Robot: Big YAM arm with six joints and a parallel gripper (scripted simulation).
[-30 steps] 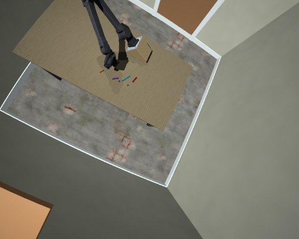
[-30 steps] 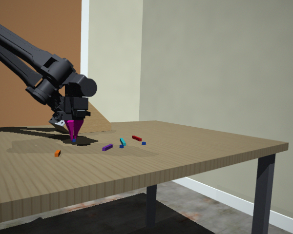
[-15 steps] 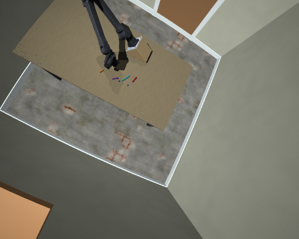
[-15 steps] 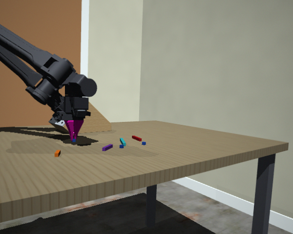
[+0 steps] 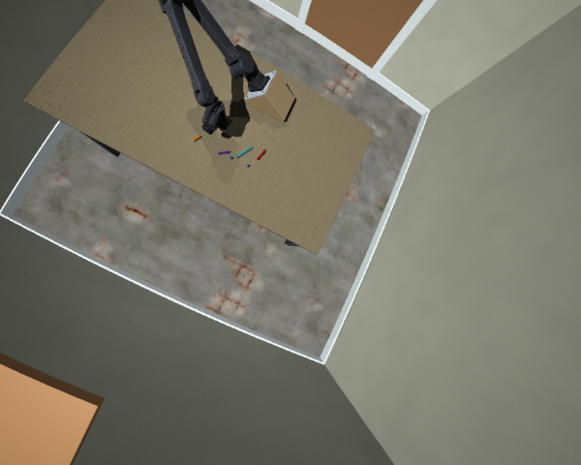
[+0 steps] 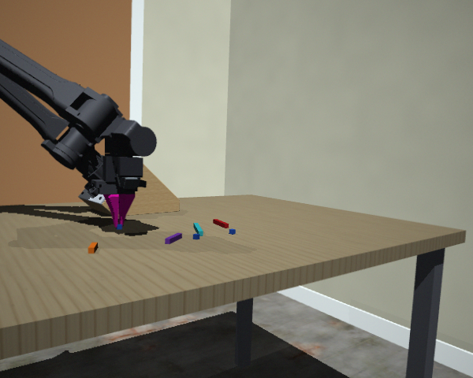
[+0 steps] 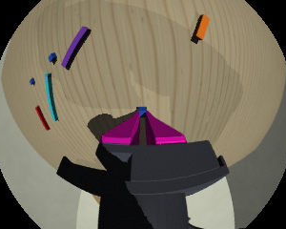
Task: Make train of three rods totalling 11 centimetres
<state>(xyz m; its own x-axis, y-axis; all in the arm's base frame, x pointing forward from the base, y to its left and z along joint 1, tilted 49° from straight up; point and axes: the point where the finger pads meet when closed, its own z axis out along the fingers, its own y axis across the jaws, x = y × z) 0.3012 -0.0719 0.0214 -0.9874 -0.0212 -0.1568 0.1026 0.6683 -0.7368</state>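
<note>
Pinching a small blue rod (image 6: 119, 226) at their tips, the nearly shut jaws (image 6: 119, 224) hang just above the table (image 6: 269, 260), apparently placing a first piece. Next, I'd judge, it must be laid where others can join it; orange rod (image 6: 92, 247) to one side, purple rod (image 6: 173, 238) further off. Pale wood grain table, plain beige walls around.
</note>
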